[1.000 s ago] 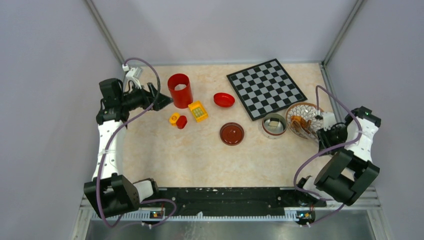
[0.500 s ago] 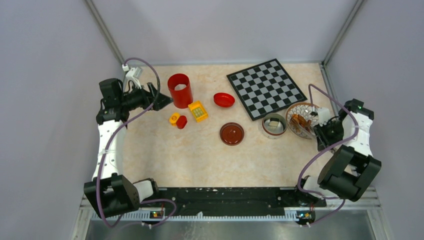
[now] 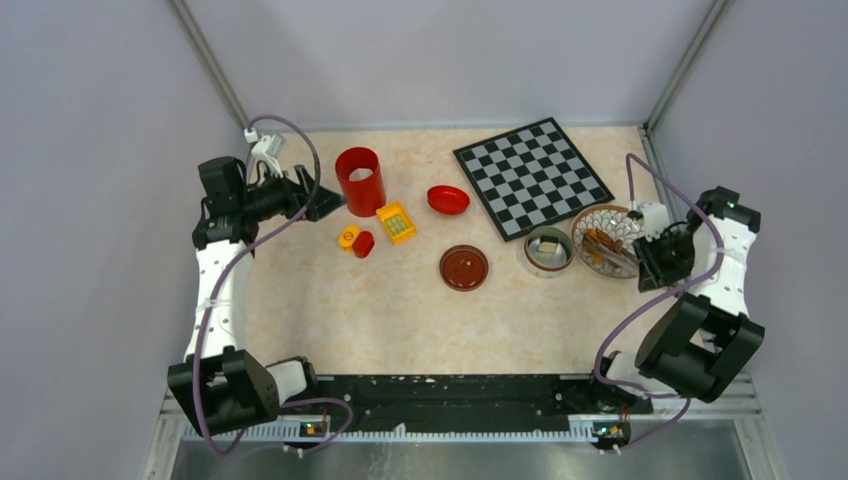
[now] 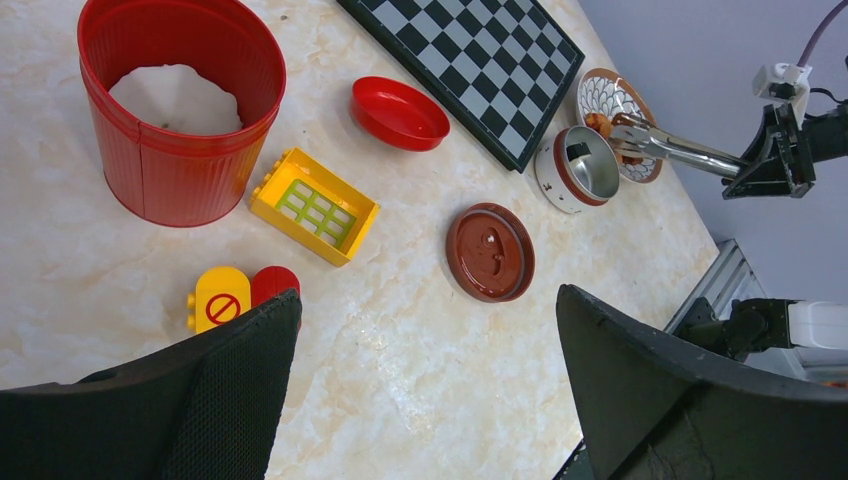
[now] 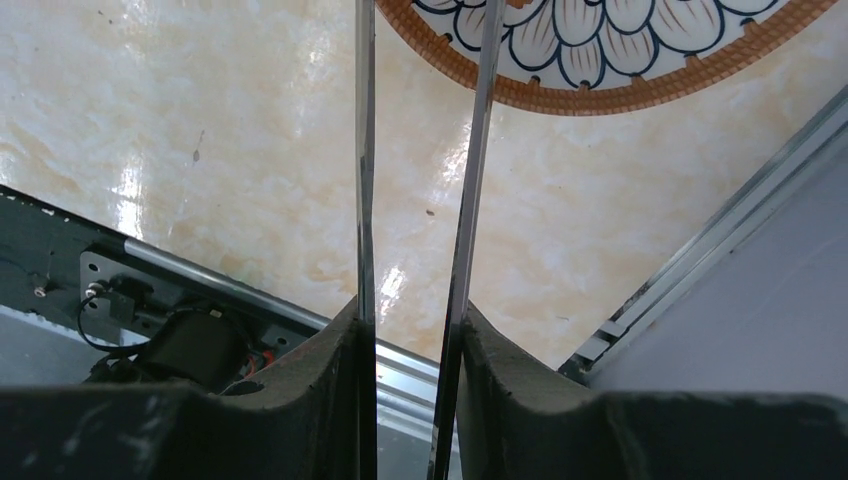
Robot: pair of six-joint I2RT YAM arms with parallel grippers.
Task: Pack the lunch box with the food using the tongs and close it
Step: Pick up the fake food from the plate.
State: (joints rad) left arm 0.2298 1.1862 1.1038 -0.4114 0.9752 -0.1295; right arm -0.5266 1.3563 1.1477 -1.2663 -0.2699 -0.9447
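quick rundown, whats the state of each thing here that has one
lunch box, open, one pale chunk inside
lid, off, lying flat apart from the box
tongs, held, tips over the plate
right gripper, shut on tongs
left gripper, open, empty
red cup, upright
red bowl, upright, empty

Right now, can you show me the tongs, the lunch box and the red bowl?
tongs (image 4: pixel 685 150): left wrist view, middle of the silver arms.
lunch box (image 4: pixel 552 183): left wrist view, its outer wall.
red bowl (image 4: pixel 400 112): left wrist view, its bare inside.
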